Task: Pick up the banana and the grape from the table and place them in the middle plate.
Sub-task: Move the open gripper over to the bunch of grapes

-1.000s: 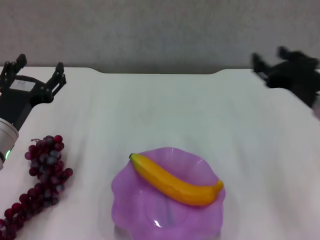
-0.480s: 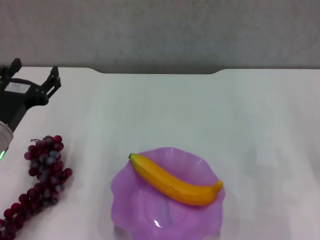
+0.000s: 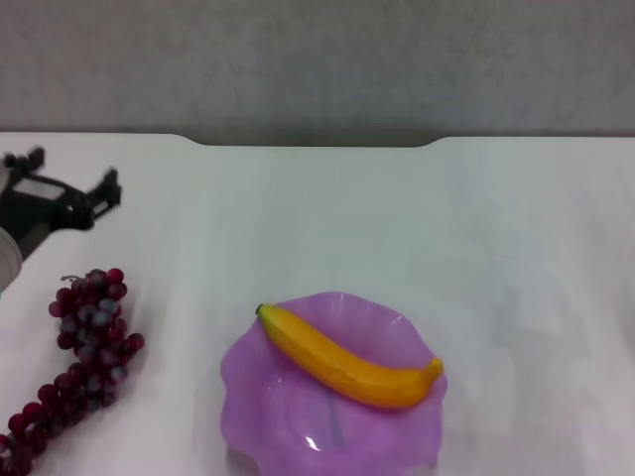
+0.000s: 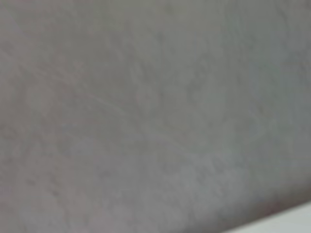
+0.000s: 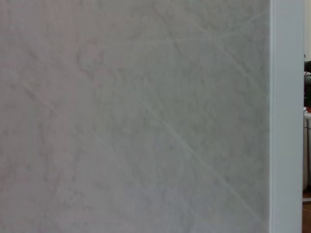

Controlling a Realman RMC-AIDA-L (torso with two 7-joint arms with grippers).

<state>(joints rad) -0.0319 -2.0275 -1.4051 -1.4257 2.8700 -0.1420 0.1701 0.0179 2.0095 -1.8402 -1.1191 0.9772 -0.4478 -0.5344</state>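
In the head view the yellow banana (image 3: 347, 360) lies across the translucent purple plate (image 3: 273, 416) near the front middle of the white table (image 3: 397, 228). The bunch of dark red-purple grapes (image 3: 84, 347) lies on the table at the front left, apart from the plate. My left gripper (image 3: 64, 178) is open and empty at the far left, above the table behind the grapes. My right gripper is out of view. Both wrist views show mostly a grey wall.
The grey wall (image 3: 317, 59) stands behind the table's far edge. Bare white tabletop spreads to the right of the plate and behind it.
My right arm has drawn out of view at the right. My left gripper has moved down and toward the front, nearer the grapes. Banana, plate and grapes have not moved.
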